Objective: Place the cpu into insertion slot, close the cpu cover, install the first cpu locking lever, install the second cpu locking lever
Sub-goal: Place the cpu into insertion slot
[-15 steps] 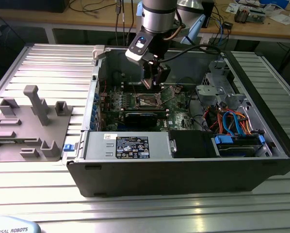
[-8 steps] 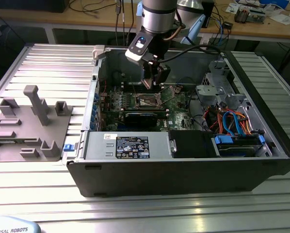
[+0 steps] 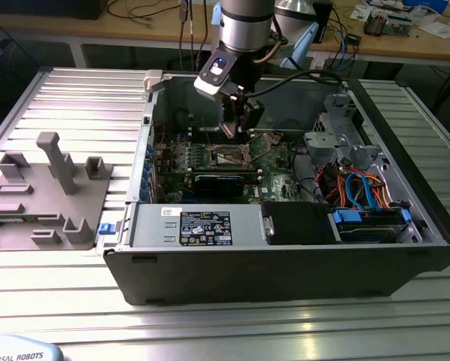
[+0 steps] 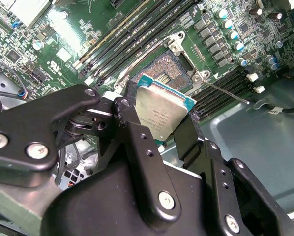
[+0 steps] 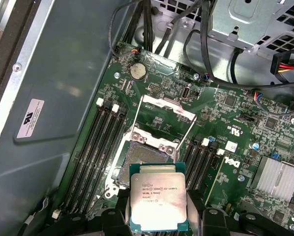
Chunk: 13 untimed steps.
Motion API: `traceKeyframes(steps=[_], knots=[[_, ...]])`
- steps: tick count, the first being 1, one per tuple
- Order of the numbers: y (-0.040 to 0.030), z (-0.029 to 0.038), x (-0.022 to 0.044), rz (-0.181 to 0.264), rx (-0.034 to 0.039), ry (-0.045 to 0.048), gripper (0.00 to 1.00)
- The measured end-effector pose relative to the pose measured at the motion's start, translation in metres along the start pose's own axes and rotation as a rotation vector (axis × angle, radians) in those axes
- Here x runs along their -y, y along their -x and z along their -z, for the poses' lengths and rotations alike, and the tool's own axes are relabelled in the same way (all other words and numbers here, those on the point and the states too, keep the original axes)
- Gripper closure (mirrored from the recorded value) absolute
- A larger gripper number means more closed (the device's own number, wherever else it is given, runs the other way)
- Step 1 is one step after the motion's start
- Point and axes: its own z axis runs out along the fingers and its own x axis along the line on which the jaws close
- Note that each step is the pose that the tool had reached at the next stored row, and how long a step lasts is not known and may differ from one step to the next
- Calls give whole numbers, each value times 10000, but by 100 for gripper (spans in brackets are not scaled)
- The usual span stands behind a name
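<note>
Silver-grey cpu is pinched by its edges between the black pincer's fingers, close over the bare insertion slot; beyond its fingertips, the cpu cover stands open.

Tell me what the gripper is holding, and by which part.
The gripper holds the cpu, pinched by two opposite side edges between its fingers, above the open insertion slot.
</note>
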Motion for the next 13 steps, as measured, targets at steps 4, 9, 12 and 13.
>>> traceKeyframes(steps=[4, 9, 12, 13], knots=[[0, 0, 0, -3, 0, -1, 46], [0, 0, 0, -14, 0, 1, 46], [0, -1, 0, -104, 2, 1, 46], [0, -1, 0, -149, 3, 2, 46]])
